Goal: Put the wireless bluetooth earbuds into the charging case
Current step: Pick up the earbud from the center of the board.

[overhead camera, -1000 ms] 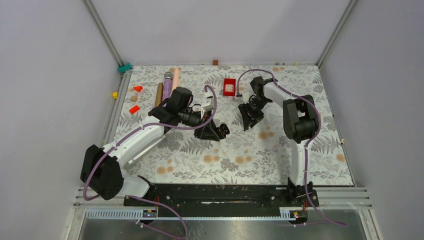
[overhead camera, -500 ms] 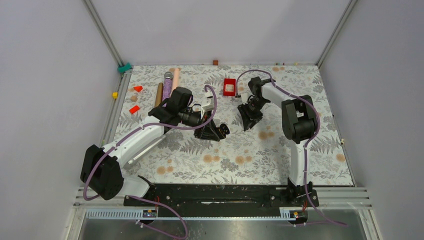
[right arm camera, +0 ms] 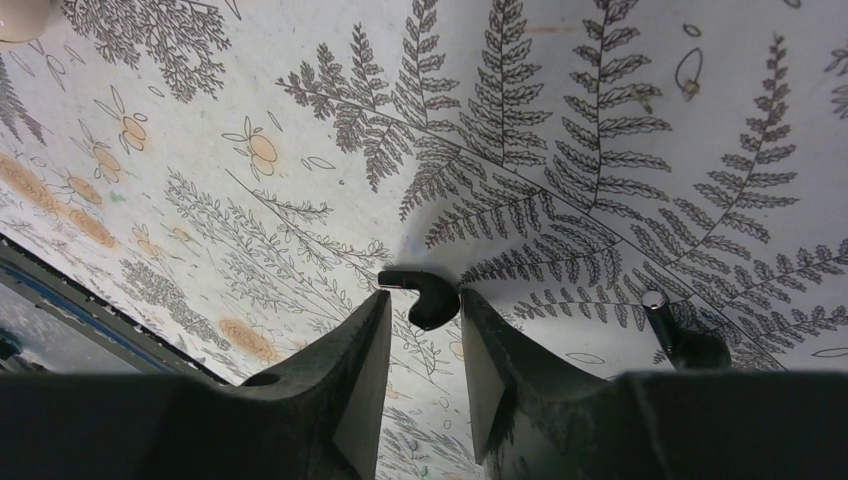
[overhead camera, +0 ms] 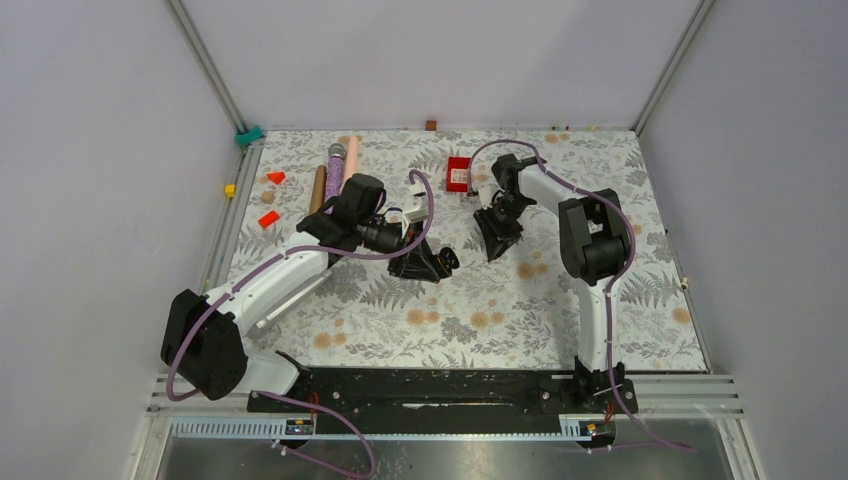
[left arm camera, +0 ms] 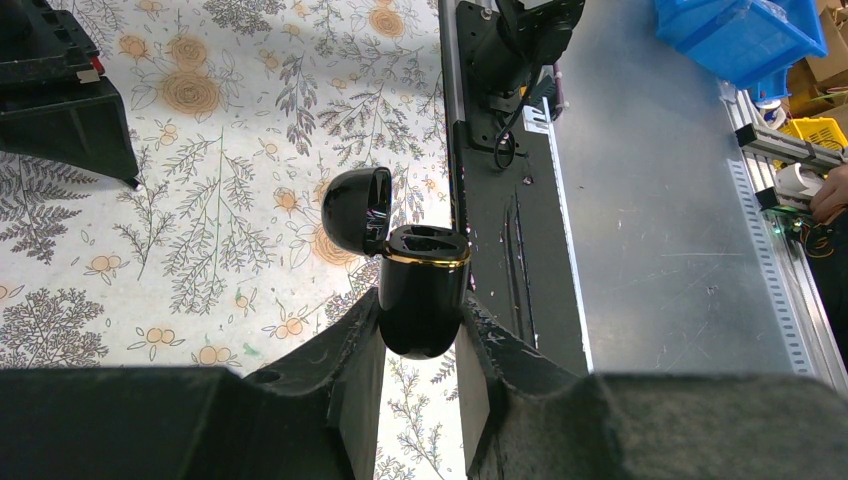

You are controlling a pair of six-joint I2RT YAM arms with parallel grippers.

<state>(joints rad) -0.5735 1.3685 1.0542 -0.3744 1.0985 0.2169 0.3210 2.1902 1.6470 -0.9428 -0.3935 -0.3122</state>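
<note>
My left gripper (left arm camera: 420,322) is shut on the black charging case (left arm camera: 424,290) and holds it above the table with the mouth facing away. The case's lid (left arm camera: 356,209) is swung open to the left. From above, that gripper (overhead camera: 432,262) sits at the table's centre. My right gripper (right arm camera: 424,302) is low over the cloth, near the middle in the top view (overhead camera: 492,240). A black earbud (right arm camera: 436,302) lies between its fingertips, against the right finger, with the jaws still parted. A second black earbud (right arm camera: 682,342) lies just to the right of that gripper.
A red box (overhead camera: 459,173) stands behind the right gripper. Purple and pink cylinders (overhead camera: 335,170) and small red blocks (overhead camera: 268,218) lie at the back left. A whitish rounded thing (right arm camera: 20,14) shows at the top left corner of the right wrist view.
The right arm has shifted slightly left and its jaws have narrowed. The left arm and the case have not moved.
</note>
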